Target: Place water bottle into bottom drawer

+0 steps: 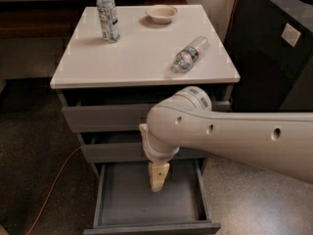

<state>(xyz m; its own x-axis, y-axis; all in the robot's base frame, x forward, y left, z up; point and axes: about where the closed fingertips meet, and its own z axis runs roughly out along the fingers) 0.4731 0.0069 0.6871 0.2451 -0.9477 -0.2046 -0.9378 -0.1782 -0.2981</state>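
The water bottle, small and clear with a dark label band, lies on its side on the white cabinet top, near the right front edge. The bottom drawer is pulled open and its plain grey inside holds nothing. My gripper hangs down from the white arm over the back middle of the open drawer, well below the bottle and apart from it. It holds nothing that I can see.
A taller clear bottle with a white cap stands at the back left of the top. A small bowl sits at the back middle. A dark cabinet stands to the right. An orange cable runs over the floor on the left.
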